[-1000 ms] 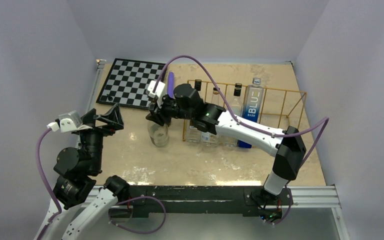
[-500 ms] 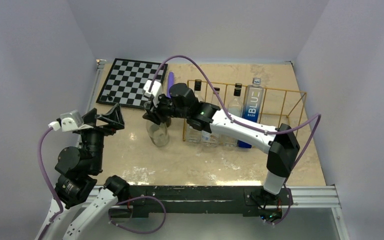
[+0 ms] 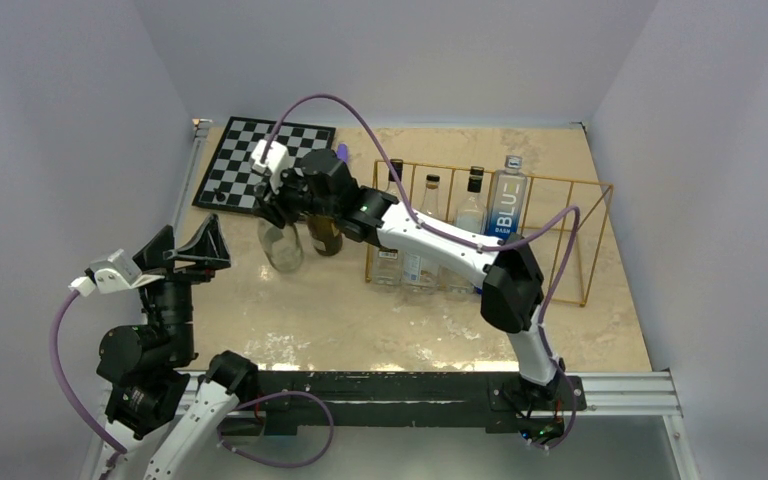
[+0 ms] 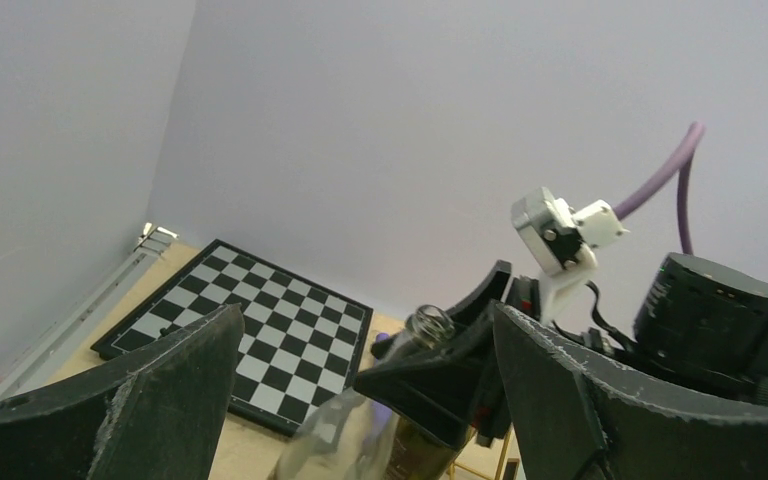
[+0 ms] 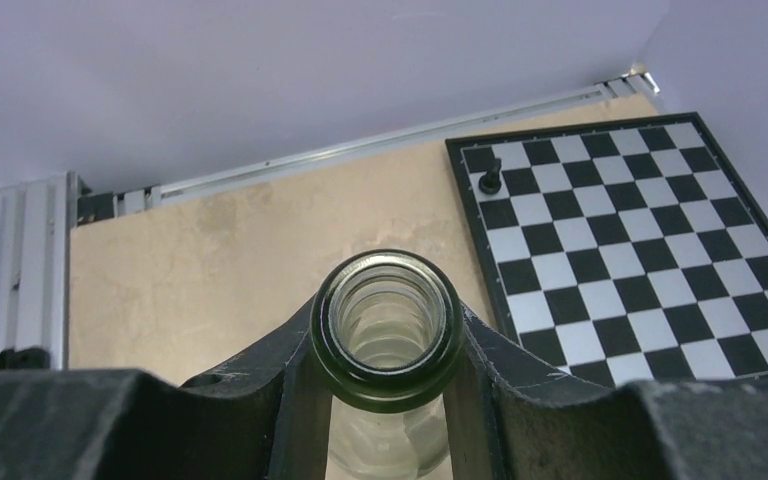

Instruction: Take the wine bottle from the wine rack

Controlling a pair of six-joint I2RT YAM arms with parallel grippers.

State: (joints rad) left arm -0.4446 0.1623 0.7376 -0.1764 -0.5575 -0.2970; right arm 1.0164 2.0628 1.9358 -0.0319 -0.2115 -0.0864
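My right gripper (image 3: 278,207) is shut on the neck of a clear glass wine bottle (image 3: 282,247). It holds the bottle left of the gold wire wine rack (image 3: 550,181), near the chessboard's front edge. In the right wrist view the fingers (image 5: 290,380) clamp the neck just under the open mouth (image 5: 387,318). The left wrist view shows the bottle (image 4: 335,440) tilted, with the right gripper on it. My left gripper (image 3: 182,250) is open and empty, raised at the left, facing the bottle. I cannot tell whether the bottle's base touches the table.
A dark olive bottle (image 3: 325,236) stands just right of the held bottle, outside the rack. Several bottles remain in the rack, among them a tall blue-labelled one (image 3: 505,222). The chessboard (image 3: 260,165) lies at the back left, with one black piece (image 5: 490,181) on it.
My right arm has carried the clear bottle leftward, farther from the rack and toward the chessboard. The dark bottle now shows beside it. My left arm has shifted slightly left.
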